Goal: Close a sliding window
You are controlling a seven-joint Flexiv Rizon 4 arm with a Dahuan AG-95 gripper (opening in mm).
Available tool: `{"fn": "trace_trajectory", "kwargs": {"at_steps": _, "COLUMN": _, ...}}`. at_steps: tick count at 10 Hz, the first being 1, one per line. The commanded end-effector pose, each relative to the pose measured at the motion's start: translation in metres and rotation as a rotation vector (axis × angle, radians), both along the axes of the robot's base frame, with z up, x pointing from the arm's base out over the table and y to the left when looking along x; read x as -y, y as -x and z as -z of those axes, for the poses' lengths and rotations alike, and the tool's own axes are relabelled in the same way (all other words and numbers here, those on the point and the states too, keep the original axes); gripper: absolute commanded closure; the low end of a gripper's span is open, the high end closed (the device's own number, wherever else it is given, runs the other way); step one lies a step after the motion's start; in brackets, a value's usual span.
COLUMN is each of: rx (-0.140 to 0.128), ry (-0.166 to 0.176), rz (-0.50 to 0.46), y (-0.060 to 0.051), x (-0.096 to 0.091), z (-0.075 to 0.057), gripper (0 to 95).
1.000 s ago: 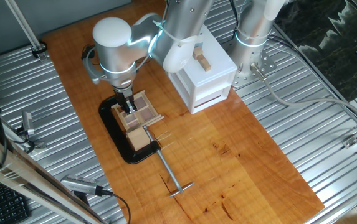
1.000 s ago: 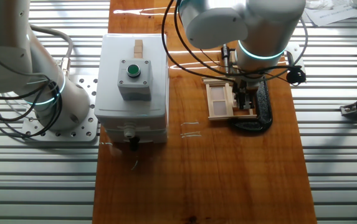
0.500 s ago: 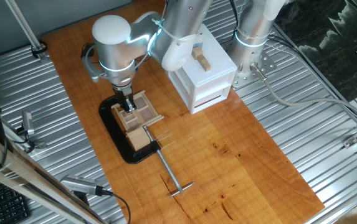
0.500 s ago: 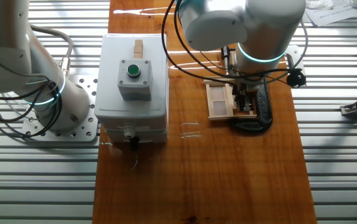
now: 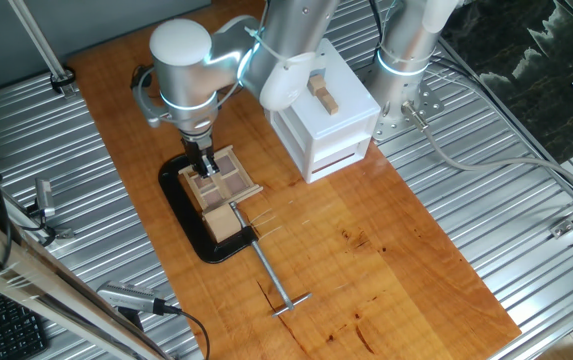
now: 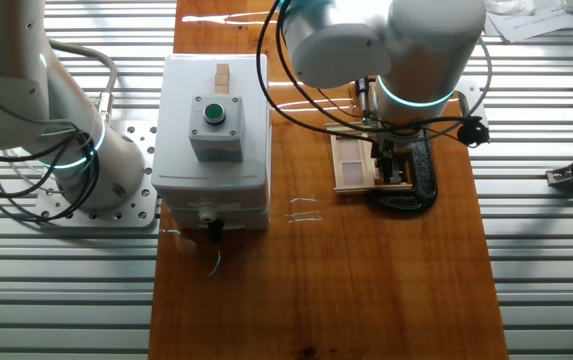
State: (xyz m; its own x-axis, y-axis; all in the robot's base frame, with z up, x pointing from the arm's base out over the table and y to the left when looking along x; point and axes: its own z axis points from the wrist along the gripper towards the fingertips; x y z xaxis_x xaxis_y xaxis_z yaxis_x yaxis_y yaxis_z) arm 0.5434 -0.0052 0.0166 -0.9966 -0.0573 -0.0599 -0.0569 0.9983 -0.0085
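Observation:
The sliding window is a small light-wood frame with crossed panes, set in wooden rails on a black clamp base. It also shows in the other fixed view. My gripper points straight down, its dark fingertips together at the window's left edge, touching the frame. In the other fixed view the gripper is at the frame's right side, over the black base. The fingers look shut, with nothing held between them. The arm's wrist hides part of the rails.
A plain wooden block sits in the clamp just in front of the window. The clamp's T-handle rod sticks out toward the table front. A white box with a green button stands beside it. A second arm's base stands behind.
The arm's wrist has shifted slightly above the window. The fingertips stay at the frame's edge and the window shows no clear movement.

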Motion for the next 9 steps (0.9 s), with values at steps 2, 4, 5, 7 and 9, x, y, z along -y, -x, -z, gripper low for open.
{"fn": "trace_trajectory", "kwargs": {"at_steps": 2, "rx": 0.001, "ry": 0.000, "rz": -0.003, "y": 0.0006, "x": 0.0032, "z": 0.0100, "gripper": 95.0}}
{"fn": "trace_trajectory", "kwargs": {"at_steps": 4, "rx": 0.003, "ry": 0.000, "rz": -0.005, "y": 0.0005, "x": 0.0044, "z": 0.0103, "gripper": 95.0}}
{"fn": "trace_trajectory", "kwargs": {"at_steps": 5, "rx": 0.004, "ry": 0.001, "rz": -0.005, "y": 0.0006, "x": 0.0051, "z": 0.0104, "gripper": 95.0}}
{"fn": "trace_trajectory", "kwargs": {"at_steps": 7, "rx": 0.004, "ry": 0.002, "rz": -0.009, "y": 0.0009, "x": 0.0072, "z": 0.0104, "gripper": 95.0}}
{"fn": "trace_trajectory", "kwargs": {"at_steps": 9, "rx": 0.007, "ry": 0.001, "rz": -0.010, "y": 0.0011, "x": 0.0085, "z": 0.0107, "gripper": 95.0}}
